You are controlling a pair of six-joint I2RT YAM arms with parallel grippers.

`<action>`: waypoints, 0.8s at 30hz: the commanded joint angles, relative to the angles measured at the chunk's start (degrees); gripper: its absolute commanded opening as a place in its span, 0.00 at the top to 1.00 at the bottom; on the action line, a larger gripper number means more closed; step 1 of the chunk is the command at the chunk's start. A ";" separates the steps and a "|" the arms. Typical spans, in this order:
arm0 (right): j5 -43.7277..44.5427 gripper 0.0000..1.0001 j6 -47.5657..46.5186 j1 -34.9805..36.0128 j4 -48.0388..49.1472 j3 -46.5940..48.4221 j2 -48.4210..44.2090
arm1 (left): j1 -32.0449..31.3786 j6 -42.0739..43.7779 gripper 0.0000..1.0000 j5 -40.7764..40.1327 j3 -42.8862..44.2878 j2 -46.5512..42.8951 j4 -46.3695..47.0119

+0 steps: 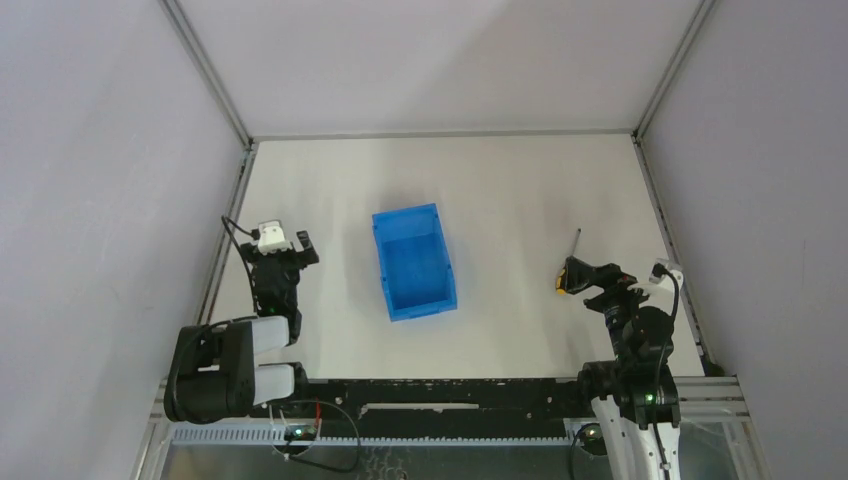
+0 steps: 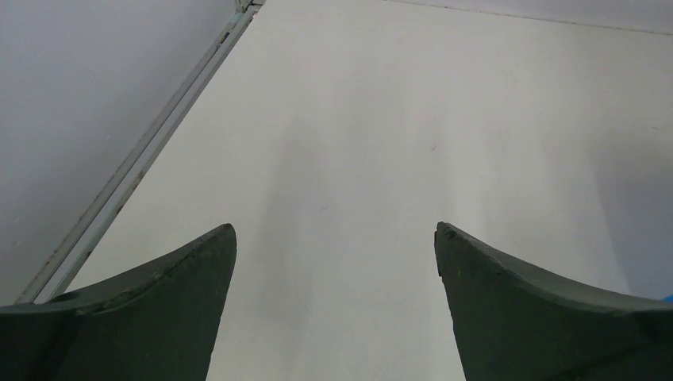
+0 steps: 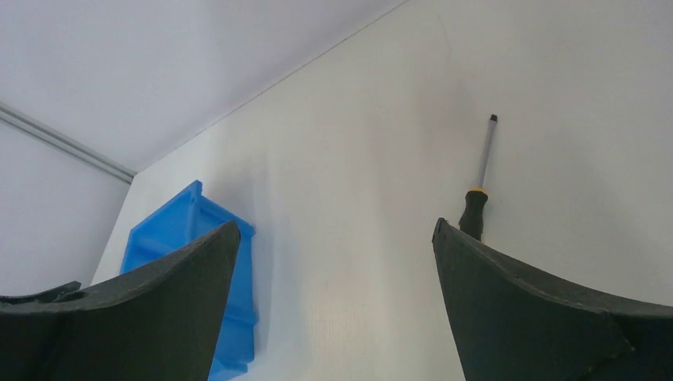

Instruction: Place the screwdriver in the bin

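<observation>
The blue bin (image 1: 414,262) stands open and empty in the middle of the white table. It also shows at the left of the right wrist view (image 3: 171,226). The screwdriver (image 1: 572,255) lies on the table to the right of the bin, shaft pointing away, yellow-and-black handle near. In the right wrist view the screwdriver (image 3: 481,171) lies just beyond my right finger, its handle end hidden behind that finger. My right gripper (image 1: 585,275) (image 3: 335,226) is open and empty, right over the handle end. My left gripper (image 1: 293,250) (image 2: 335,228) is open and empty, left of the bin.
Grey walls with metal frame rails (image 1: 228,240) enclose the table on the left, back and right. A sliver of the blue bin shows at the right edge of the left wrist view (image 2: 669,298). The arm bases sit at the near edge.
</observation>
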 commanded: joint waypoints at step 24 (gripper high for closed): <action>5.55 0.02 -12.35 -6.01 -20.38 49.04 80.09 | 0.03 -0.31 0.00 -0.45 2.65 -0.09 1.51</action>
